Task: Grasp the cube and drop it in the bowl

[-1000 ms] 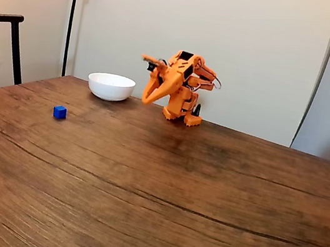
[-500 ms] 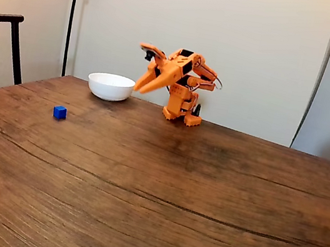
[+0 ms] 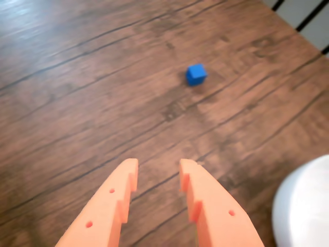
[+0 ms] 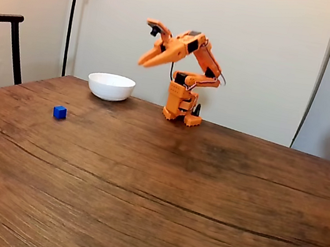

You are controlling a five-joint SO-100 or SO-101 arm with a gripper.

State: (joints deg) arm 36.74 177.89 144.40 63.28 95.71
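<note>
Tool (image 3: 158, 172) raised, fingers parted, holding nothing; cube (image 3: 196, 74) lies ahead, slightly right of centreline in wrist view, well apart on desk (image 4: 172, 194); bowl (image 4: 111, 86) nearer arm.

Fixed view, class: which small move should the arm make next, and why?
Probably reach forward and down toward the cube. The gripper hangs high above the table with its fingers apart and empty, and the cube sits well ahead of them, apart from the bowl.
</note>
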